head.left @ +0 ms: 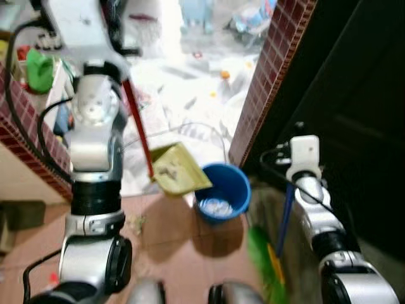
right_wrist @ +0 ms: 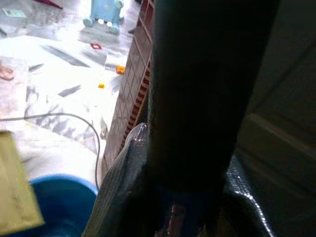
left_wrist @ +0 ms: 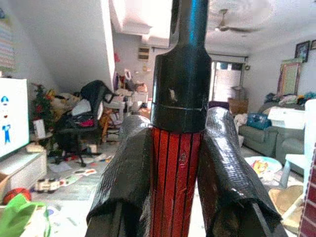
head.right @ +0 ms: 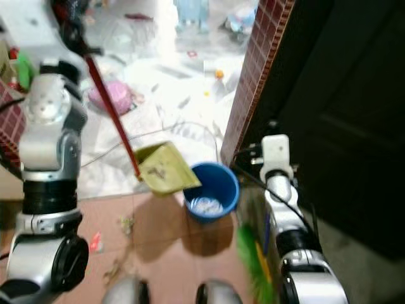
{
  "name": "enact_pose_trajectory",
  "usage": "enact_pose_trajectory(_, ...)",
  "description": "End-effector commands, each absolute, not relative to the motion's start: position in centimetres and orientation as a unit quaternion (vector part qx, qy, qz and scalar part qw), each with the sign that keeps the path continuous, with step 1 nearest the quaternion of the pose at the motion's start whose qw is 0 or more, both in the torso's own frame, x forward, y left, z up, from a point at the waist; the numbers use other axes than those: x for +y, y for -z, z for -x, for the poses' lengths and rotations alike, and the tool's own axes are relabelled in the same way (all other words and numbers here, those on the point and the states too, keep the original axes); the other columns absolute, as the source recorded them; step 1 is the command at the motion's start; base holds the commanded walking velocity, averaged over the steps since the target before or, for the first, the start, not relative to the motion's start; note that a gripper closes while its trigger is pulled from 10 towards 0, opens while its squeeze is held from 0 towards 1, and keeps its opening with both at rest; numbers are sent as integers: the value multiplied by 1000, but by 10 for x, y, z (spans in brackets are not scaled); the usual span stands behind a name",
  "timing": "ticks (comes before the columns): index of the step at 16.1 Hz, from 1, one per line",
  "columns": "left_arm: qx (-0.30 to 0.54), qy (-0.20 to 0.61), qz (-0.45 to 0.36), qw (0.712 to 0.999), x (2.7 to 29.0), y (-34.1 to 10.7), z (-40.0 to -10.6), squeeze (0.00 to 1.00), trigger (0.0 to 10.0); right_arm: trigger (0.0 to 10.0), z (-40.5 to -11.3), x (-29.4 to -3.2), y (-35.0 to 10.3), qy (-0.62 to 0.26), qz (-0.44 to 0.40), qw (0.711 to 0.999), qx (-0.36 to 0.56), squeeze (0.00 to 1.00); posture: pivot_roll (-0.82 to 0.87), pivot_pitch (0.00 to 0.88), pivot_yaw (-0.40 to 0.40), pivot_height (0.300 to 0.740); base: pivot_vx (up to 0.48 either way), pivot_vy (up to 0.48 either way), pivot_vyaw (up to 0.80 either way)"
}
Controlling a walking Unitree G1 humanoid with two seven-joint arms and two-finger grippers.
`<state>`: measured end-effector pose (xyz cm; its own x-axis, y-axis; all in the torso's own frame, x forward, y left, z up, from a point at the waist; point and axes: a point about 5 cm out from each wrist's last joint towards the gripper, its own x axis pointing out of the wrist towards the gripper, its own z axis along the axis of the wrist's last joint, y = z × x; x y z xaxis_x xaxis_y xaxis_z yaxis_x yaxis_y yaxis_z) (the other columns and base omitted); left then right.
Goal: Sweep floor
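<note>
The terracotta-tiled floor (head.left: 171,247) meets glossy white marble at 12 o'clock, beside a brick-tiled pillar (head.left: 266,76), and a round blue plastic bucket (head.left: 223,190) stands at centre. The flat yellow dustpan (head.left: 177,168) tilts over the bucket's 10 o'clock rim on a ribbed red handle (left_wrist: 176,182), which the left hand (left_wrist: 176,197) pinches tight between textured black fingers (left_wrist: 123,182). At 3 o'clock the right hand (right_wrist: 185,207) is clamped round the dark broom handle (right_wrist: 202,89), green bristles (head.left: 264,263) blurred below.
</note>
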<state>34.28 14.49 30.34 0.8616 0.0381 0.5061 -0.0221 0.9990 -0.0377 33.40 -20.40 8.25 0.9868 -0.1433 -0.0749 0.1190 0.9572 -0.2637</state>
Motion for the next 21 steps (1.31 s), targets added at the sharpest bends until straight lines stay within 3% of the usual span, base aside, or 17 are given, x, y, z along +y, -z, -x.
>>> enact_pose_trajectory(1, -307, 4, 23, 951, 143, -319, -335, 0, 10000, 10000, -334, -206, -82, 62, 161, 984, 49, 0, -9, 92, -47, 740, 0, 0, 0)
enact_pose_trajectory(5, -307, 130, -54, 941, 106, -301, -327, 0, 10000, 10000, -336, -205, -83, 61, 161, 984, 51, 0, -8, 94, -50, 740, 0, 0, 0)
enact_pose_trajectory(9, -307, 212, -105, 922, 86, -287, -321, 0, 10000, 10000, -337, -205, -84, 61, 162, 984, 49, 0, -9, 95, -51, 740, 0, 0, 0)
enact_pose_trajectory(12, -309, 375, -188, 854, 45, -269, -297, 0, 10000, 10000, -338, -206, -84, 60, 162, 984, 51, 0, -3, 94, -53, 740, 0, 0, 0)
enact_pose_trajectory(13, -285, 464, -230, 807, 25, -255, -281, 0, 10000, 10000, -338, -205, -84, 59, 163, 983, 51, 0, -4, 94, -57, 740, 0, 0, 0)
enact_pose_trajectory(16, -196, 602, -266, 727, 5, -225, -253, 0, 10000, 10000, -339, -205, -84, 57, 165, 983, 51, 0, -4, 94, -57, 740, 0, 0, 0)
enact_pose_trajectory(21, -194, 599, -290, 721, 7, -229, -256, 0, 10000, 10000, -340, -204, -83, 54, 164, 984, 55, 0, -3, 94, -59, 740, 0, 0, 0)
